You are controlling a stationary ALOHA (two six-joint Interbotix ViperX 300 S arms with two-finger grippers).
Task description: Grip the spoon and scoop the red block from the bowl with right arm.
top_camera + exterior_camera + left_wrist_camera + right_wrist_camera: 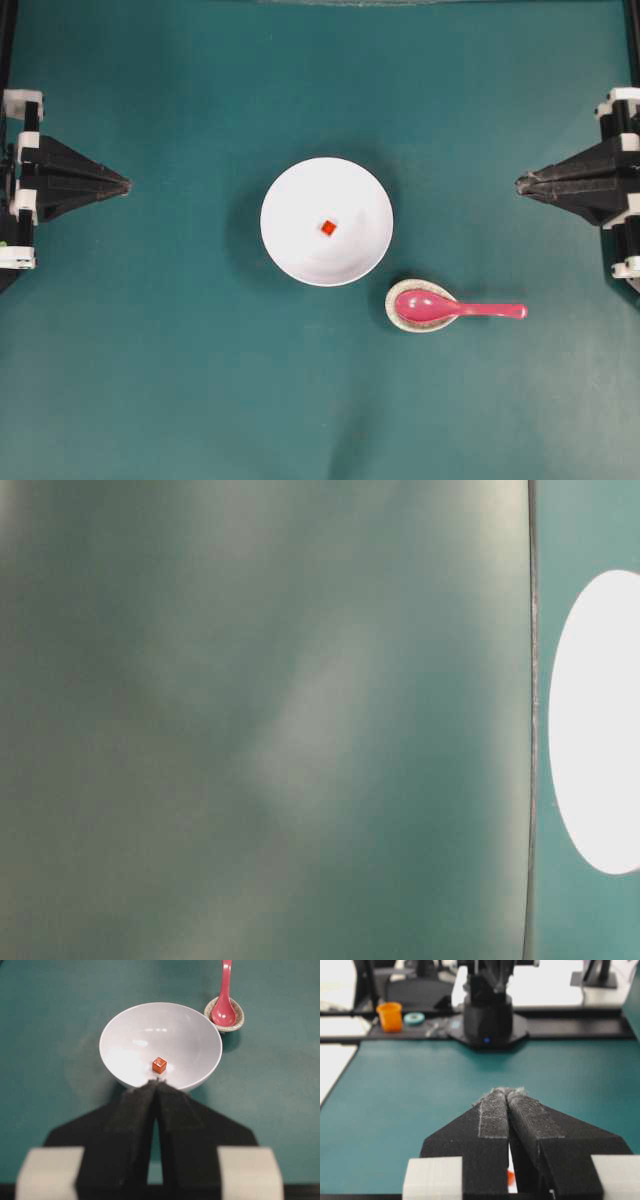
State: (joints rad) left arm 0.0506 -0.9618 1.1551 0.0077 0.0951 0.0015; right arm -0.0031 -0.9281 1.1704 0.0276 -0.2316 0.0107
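Note:
The white bowl point(290, 200) stands mid-table with the small red block point(327, 228) lying near its centre. To its lower right, the pink spoon point(455, 309) lies with its scoop in a speckled grey rest and its handle pointing right. My right gripper point(520, 183) is shut and holds nothing. It hangs at the right edge, well apart from spoon and bowl. At the left edge my left gripper point(125, 184) is shut too. The left wrist view shows the bowl point(130, 1040), block point(159, 1065) and spoon point(225, 1010) beyond that gripper point(156, 1082). In the right wrist view my gripper point(507, 1092) points across bare mat.
The grey spoon rest point(415, 326) sits close to the bowl's lower right rim. Beyond the mat's far edge in the right wrist view are the other arm's base point(487, 1020), an orange cup point(389, 1016) and a teal tape roll point(414, 1018). The table-level view is blurred.

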